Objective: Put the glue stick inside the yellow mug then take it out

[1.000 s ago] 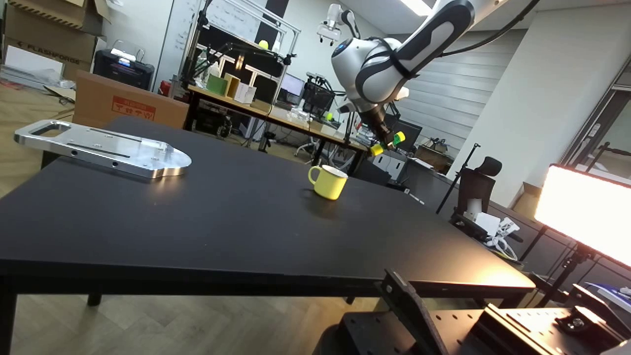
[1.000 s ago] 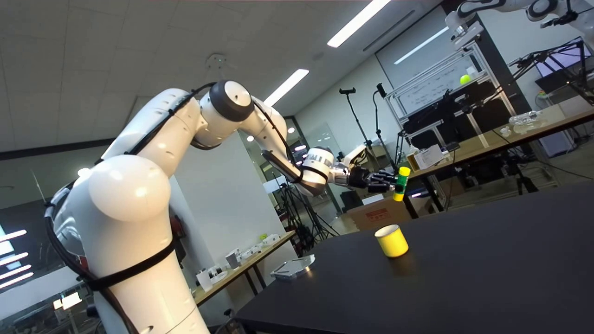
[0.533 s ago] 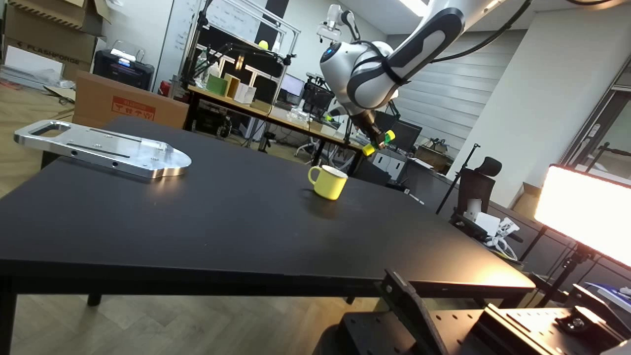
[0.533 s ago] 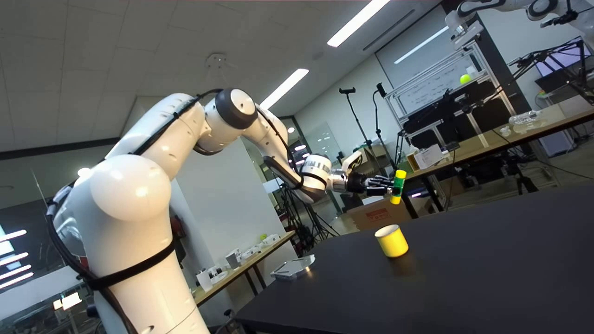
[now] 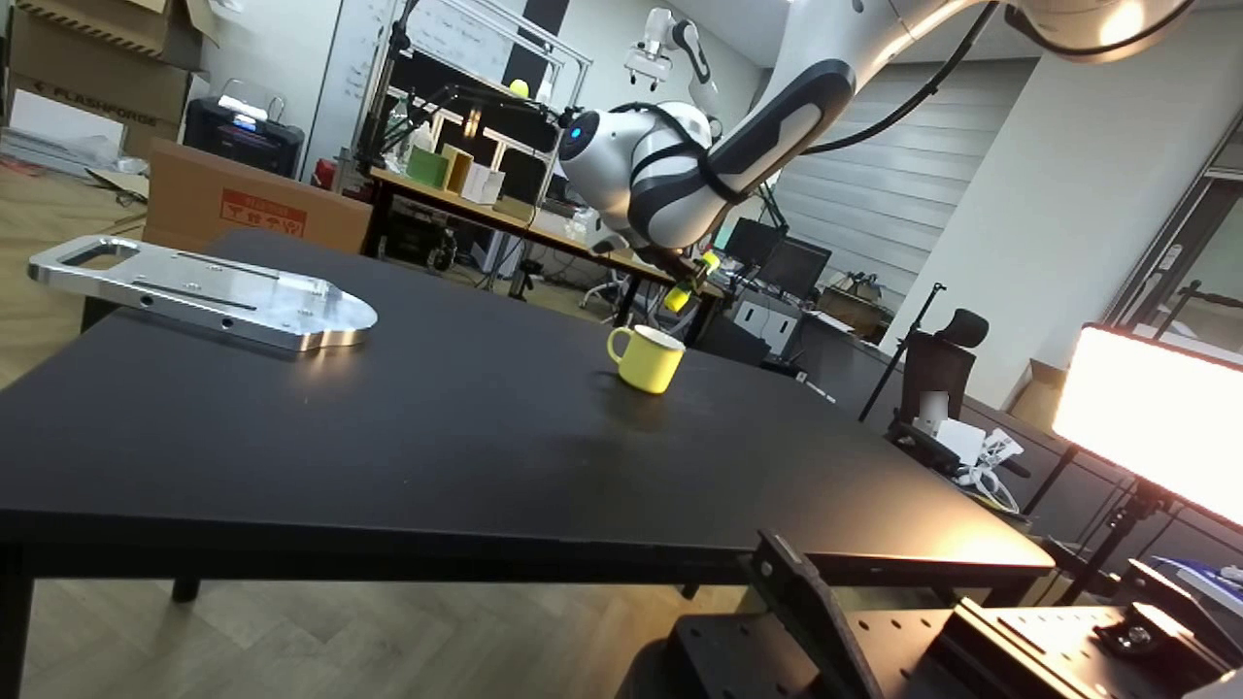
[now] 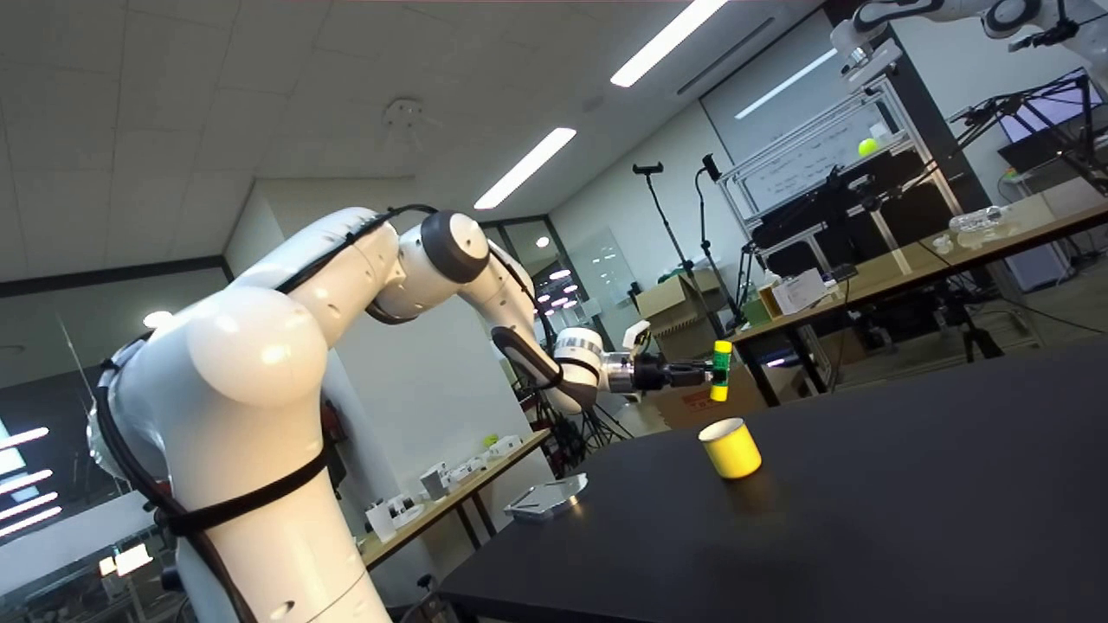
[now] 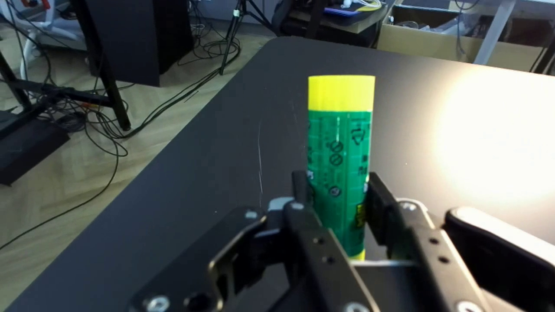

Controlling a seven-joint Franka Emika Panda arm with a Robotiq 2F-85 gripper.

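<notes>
The glue stick (image 6: 720,370) is a green cylinder with yellow ends. My gripper (image 7: 338,186) is shut on its middle in the wrist view, with one finger on each side. In an exterior view the glue stick stands nearly upright in the air; its yellow lower end (image 5: 678,298) also shows in an exterior view. The yellow mug (image 5: 649,361) stands upright on the black table, its handle to the left there and its pale inside partly seen. It also shows in an exterior view (image 6: 734,450), below the held stick and apart from it. The mug is out of the wrist view.
A silver metal plate with a handle slot (image 5: 209,296) lies on the black table (image 5: 437,437); it also shows in an exterior view (image 6: 547,499). A bright light panel (image 5: 1156,417) stands beside the table. A black perforated mount (image 5: 796,650) is at the front.
The arm has moved the glue stick leftward in both exterior views, and a little lower in one of them. The stick has become more upright. The mug has not moved.
</notes>
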